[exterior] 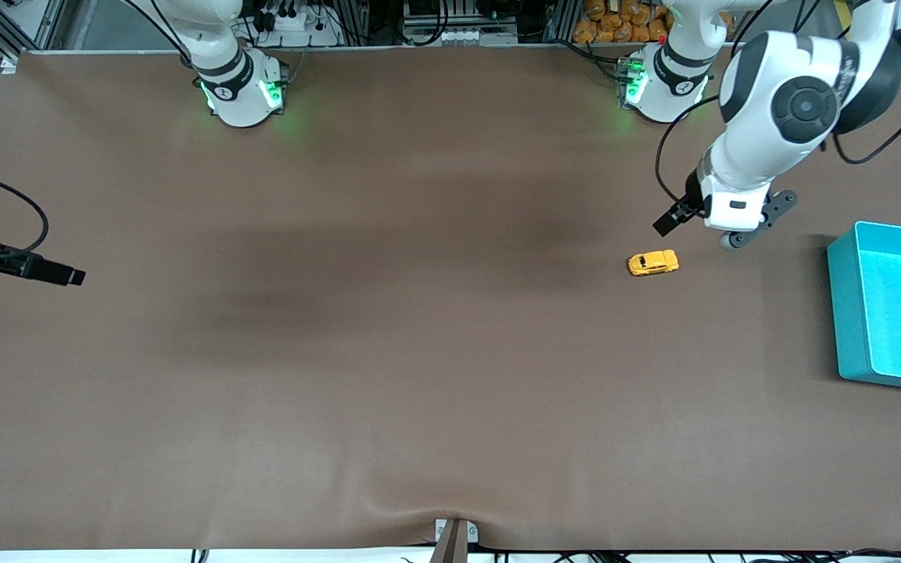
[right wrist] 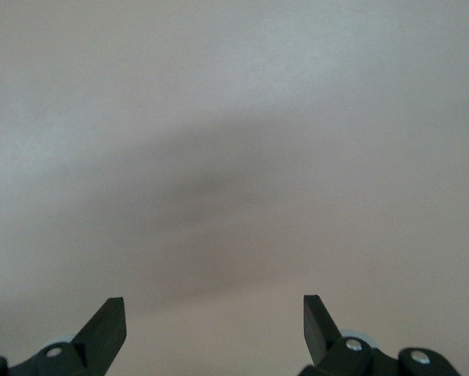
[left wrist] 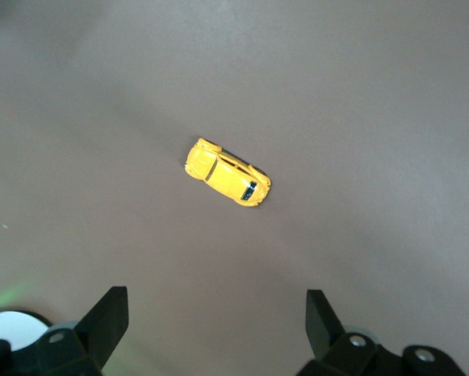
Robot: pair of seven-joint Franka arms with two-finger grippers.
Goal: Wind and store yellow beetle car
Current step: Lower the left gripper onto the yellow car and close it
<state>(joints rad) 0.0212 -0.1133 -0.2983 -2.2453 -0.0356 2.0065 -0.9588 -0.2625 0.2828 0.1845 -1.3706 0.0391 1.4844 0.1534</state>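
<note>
Jaws apart above yellow beetle car (left wrist: 228, 172)

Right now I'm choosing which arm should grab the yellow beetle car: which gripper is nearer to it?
Left. The left gripper hangs open just beside the yellow beetle car. The right gripper, also open, waits at the right arm's end of the table.

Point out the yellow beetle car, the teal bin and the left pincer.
yellow beetle car (exterior: 652, 263): front view, middle of its roof.
teal bin (exterior: 838, 313): front view, its side wall toward the car.
left pincer (left wrist: 217, 329): left wrist view, midway between its open fingertips.
</note>
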